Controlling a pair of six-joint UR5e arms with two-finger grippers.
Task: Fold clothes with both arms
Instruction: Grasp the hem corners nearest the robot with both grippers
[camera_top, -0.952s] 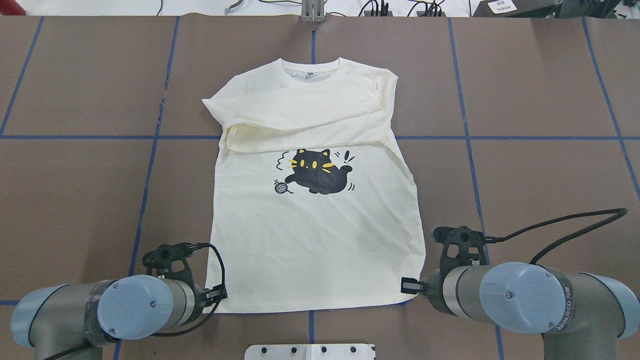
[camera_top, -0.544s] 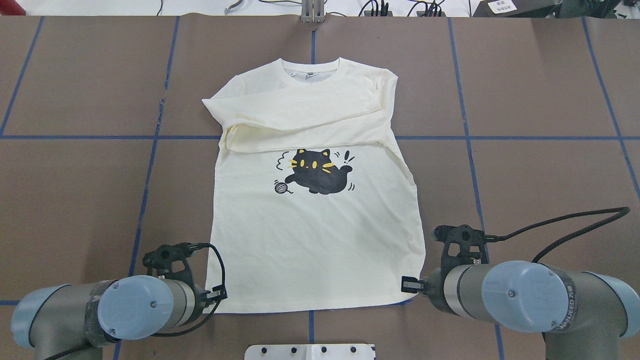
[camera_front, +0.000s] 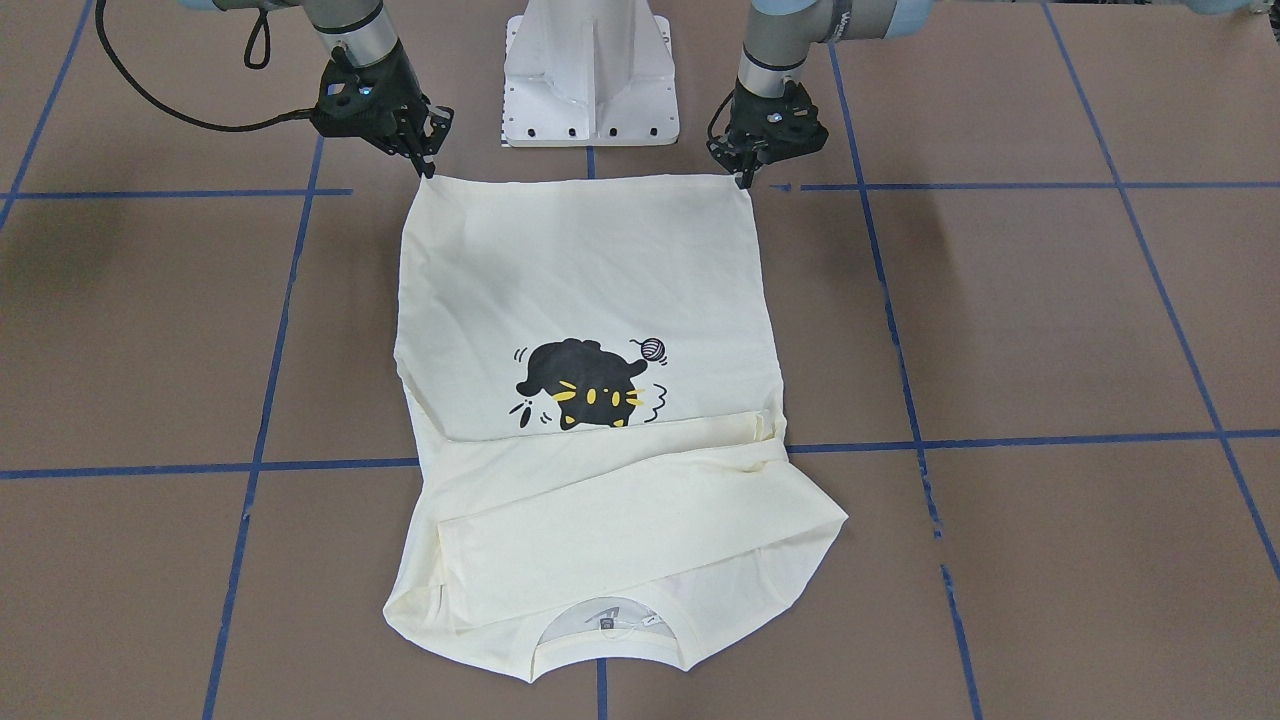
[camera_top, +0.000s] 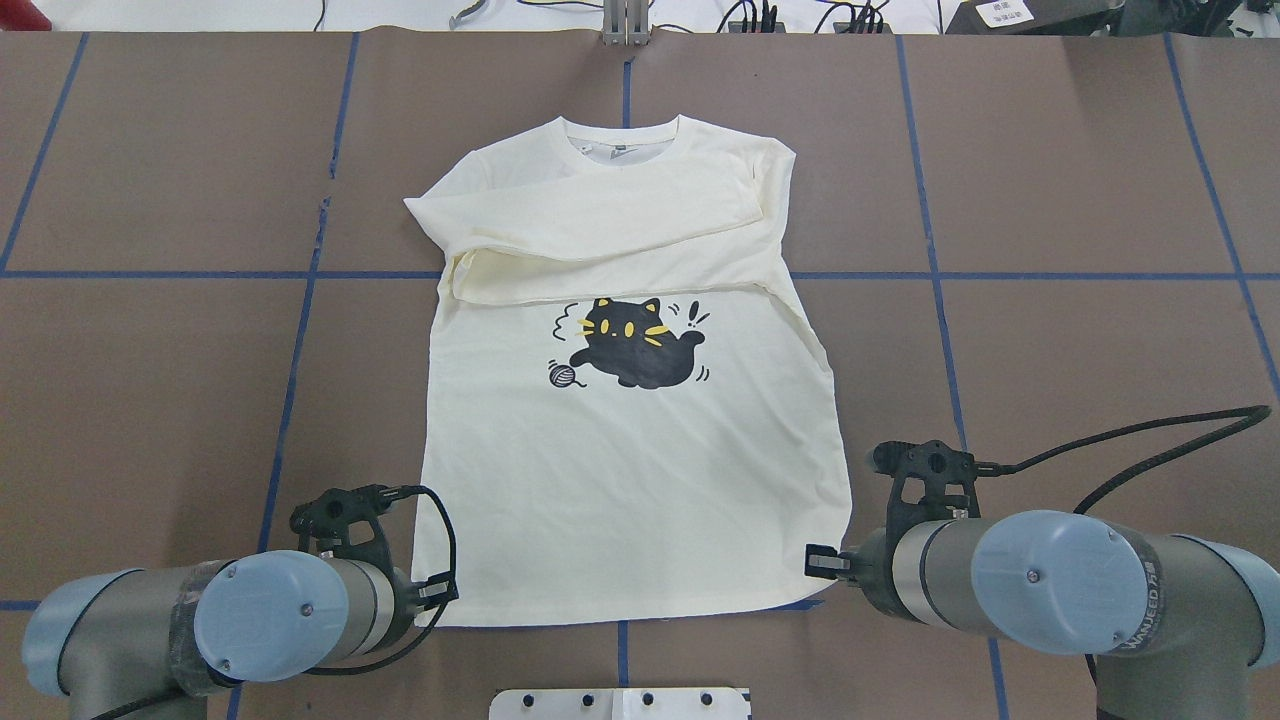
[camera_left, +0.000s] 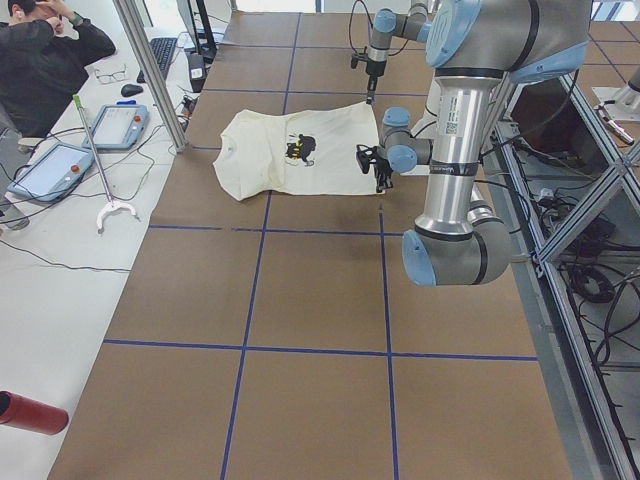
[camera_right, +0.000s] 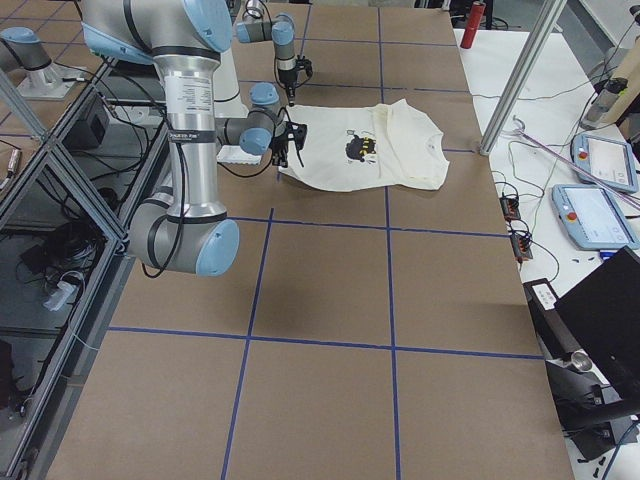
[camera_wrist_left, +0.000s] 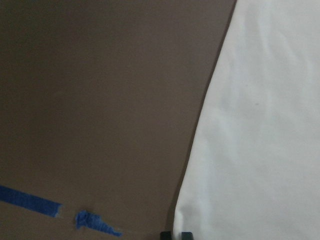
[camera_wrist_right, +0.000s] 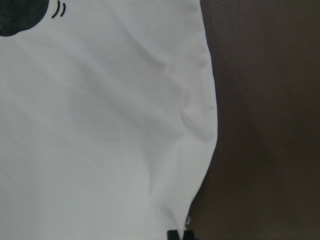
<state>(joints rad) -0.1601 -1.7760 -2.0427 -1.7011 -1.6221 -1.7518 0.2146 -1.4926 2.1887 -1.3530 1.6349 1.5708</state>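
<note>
shirt (camera_top: 630, 480) lies flat, centred on table (camera_top: 150, 350). Long axis runs robot-side edge to far edge, hem nearest the arms, sleeves crossed over the chest. left gripper (camera_top: 438, 590) and right gripper (camera_top: 820, 563) sit one per hem corner, jaws pinched nearly closed on cloth. Probably both layers, but wrist views are too cropped to confirm. Thin limp knit, ribbed collar.

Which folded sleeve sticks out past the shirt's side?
The sleeve nearer the neck: its folded shoulder end juts past the cream-white shirt's body on the robot's left. The sleeve by the black cat print stops at the body's edge.
</note>
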